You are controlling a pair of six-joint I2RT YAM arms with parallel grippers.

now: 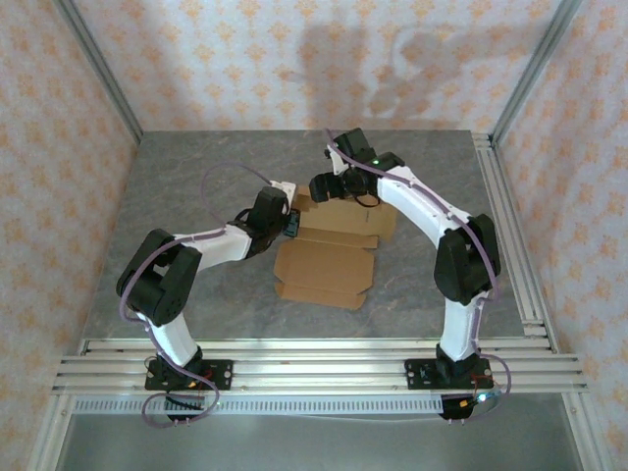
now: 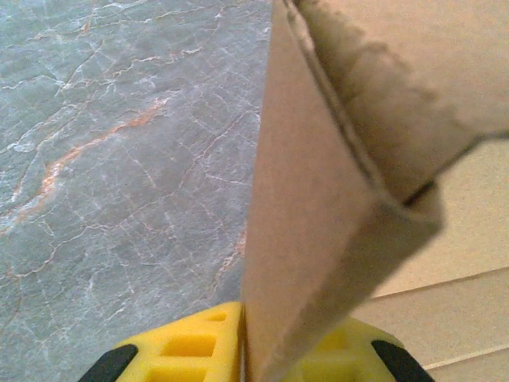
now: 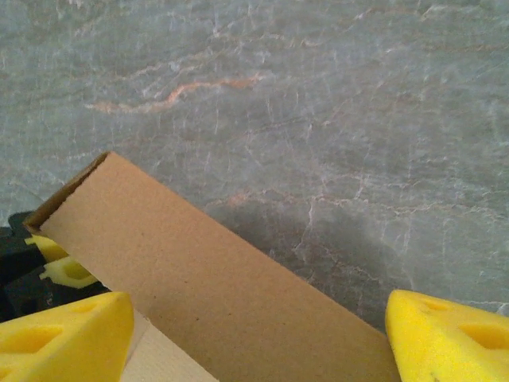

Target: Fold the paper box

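Soft even light; near paper box (image 2: 318,199) blurred.

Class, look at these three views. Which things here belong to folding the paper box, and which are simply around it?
Part of the job:
paper box
left hand, pinching a raised flap
right hand, open at the box's far side

Just there:
grey marbled table
aluminium rails
patterned walls
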